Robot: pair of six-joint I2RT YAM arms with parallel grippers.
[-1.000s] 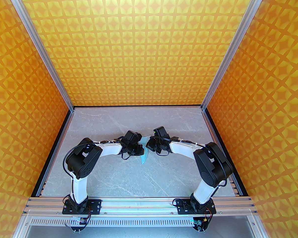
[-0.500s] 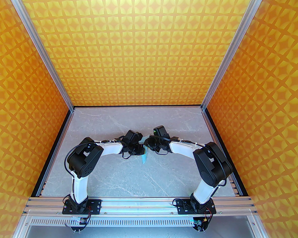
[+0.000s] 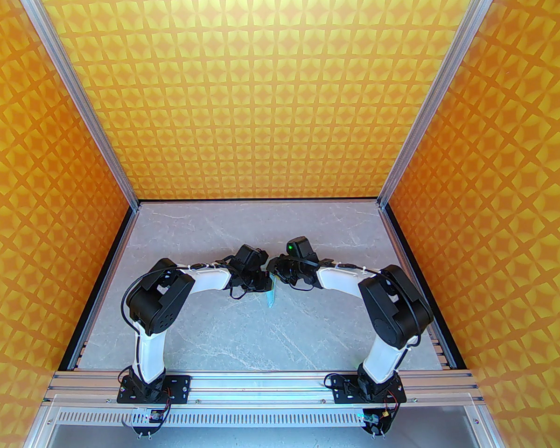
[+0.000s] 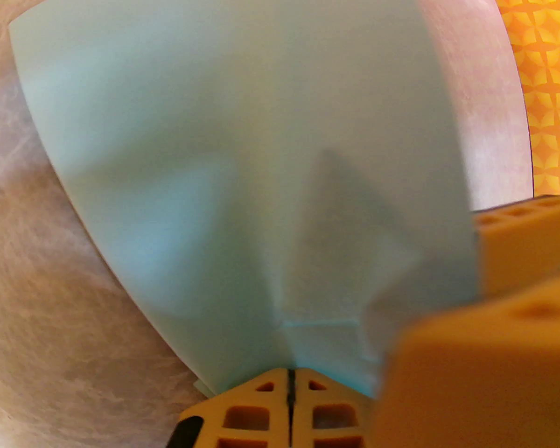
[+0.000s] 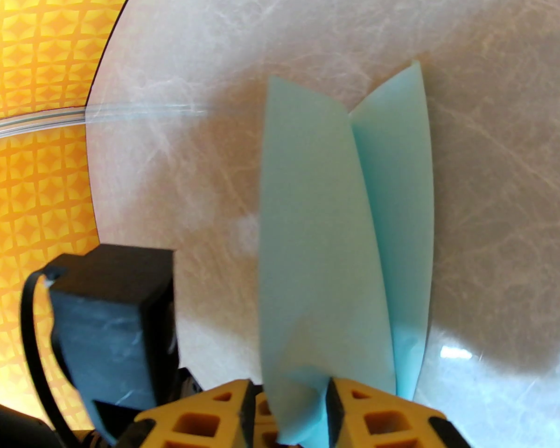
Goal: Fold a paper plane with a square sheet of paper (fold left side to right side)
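Left gripper (image 4: 289, 377): clenched. The two yellow fingers meet with no gap, and the bottom edge of the square sheet of paper (image 4: 242, 133) is clamped between them. From this grip the pale blue paper fans outward, with soft creases and a shaded triangular flap near the clamp.

Right gripper (image 5: 289, 392): released. Its black pads (image 5: 334, 406) stand apart, and the folded paper passes loosely through the gap. Beyond the pads the paper extends as two narrow, overlapping blades.

In the top view both grippers meet at the middle of the table (image 3: 214, 334). The paper hangs between them, its narrow free end pointing toward the near edge. Whether that end touches the surface cannot be determined. The left arm's black wrist housing (image 5: 116, 315) sits just beside the right gripper's fingers.
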